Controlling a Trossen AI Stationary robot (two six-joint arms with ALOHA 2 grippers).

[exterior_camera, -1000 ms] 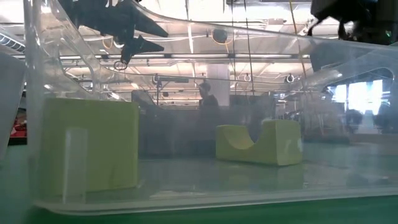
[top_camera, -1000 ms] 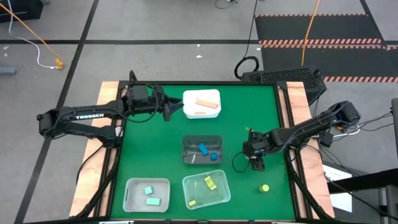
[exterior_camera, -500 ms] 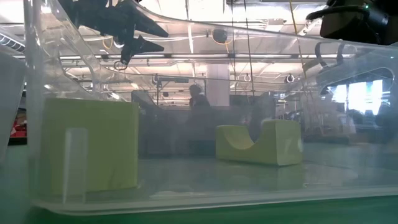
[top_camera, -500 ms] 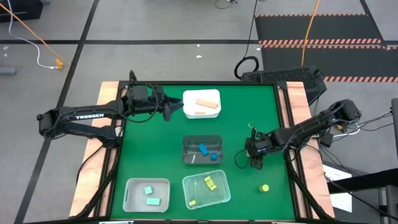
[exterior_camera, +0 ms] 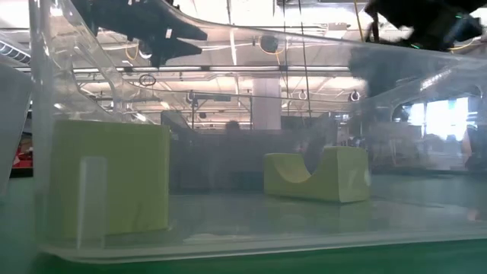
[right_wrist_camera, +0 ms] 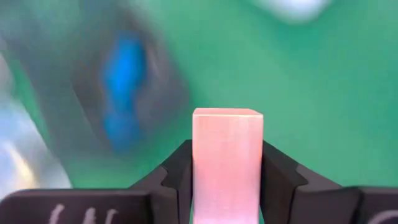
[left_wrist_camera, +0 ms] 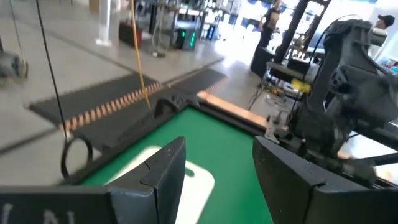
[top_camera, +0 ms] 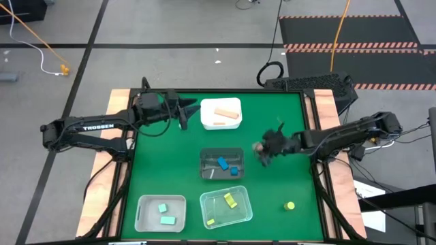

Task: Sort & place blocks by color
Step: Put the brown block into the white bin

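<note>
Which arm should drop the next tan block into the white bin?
Left. The right gripper already clamps a tan block and hovers between the dark bin and the white bin. The left gripper is open and empty beside that bin, ready to take the block.

We see a grey concrete floor point(top_camera: 170, 27) marked with dark lines, and black mats with red-and-white striped edges point(top_camera: 347, 46) lying beyond the table. An orange cable point(top_camera: 30, 30) and a white one point(top_camera: 44, 61) trail across it. Level across the table, bright ceiling lights point(exterior_camera: 251, 15) shine over a hall of racks.
</note>
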